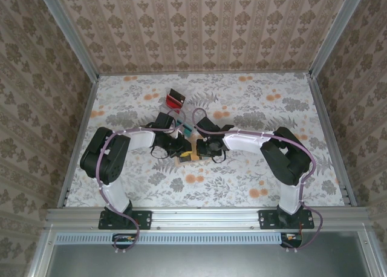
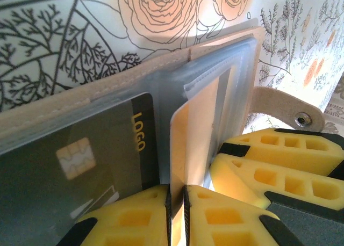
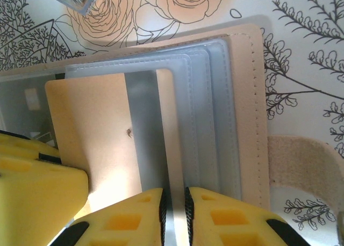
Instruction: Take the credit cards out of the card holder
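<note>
The card holder (image 1: 185, 160) lies open at the centre of the top view on the flowered table (image 1: 260, 101), with both arms meeting over it. At the bottom centre of the left wrist view, the left gripper (image 2: 174, 205) is narrowed to a slit on a thin pale leaf. Whether that leaf is a card or a pocket is hard to tell. A grey credit card (image 2: 80, 160) with a chip sits in a clear pocket at lower left. At the bottom centre of its own view, the right gripper (image 3: 174, 211) is slightly open astride the edge of a tan bank card.
</note>
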`<control>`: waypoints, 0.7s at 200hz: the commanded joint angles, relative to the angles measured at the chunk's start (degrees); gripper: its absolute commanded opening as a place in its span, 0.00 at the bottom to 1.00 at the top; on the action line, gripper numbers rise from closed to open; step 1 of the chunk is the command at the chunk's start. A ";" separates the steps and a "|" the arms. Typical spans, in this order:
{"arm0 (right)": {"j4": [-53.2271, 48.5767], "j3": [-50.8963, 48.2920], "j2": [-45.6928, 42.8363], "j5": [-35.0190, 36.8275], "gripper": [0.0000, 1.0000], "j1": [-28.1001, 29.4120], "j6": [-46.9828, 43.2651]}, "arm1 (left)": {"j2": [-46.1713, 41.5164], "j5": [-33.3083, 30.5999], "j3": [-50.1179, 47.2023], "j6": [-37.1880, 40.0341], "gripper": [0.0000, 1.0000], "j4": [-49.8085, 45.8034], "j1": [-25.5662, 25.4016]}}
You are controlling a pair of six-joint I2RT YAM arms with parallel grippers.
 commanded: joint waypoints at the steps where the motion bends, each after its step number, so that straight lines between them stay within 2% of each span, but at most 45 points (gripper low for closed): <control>1: -2.41 0.89 1.83 1.66 0.21 -0.13 -0.24 | -1.51 1.09 0.83 2.16 0.15 -2.27 0.49; 53: -4.46 1.75 2.20 3.07 0.16 -0.14 0.21 | -3.36 1.75 -0.13 3.00 0.12 -1.68 1.09; 140: -5.73 2.10 2.59 4.54 0.13 -0.20 0.75 | -3.98 2.12 -1.33 3.65 0.09 -1.75 1.79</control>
